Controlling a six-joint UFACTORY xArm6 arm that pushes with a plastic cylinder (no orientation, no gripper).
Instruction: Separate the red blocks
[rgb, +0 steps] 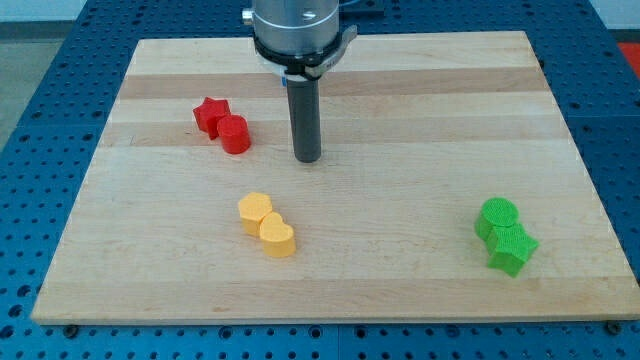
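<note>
A red star block (210, 115) and a red round block (235, 134) lie touching each other at the view's upper left of the wooden board (400, 270). My tip (307, 158) stands on the board to the right of the red round block, a short gap apart from it, touching neither red block.
Two yellow blocks, a hexagonal one (255, 211) and a heart-like one (277, 237), touch below the tip. A green round block (498, 216) and a green star block (511, 248) touch at the view's lower right. A blue perforated table surrounds the board.
</note>
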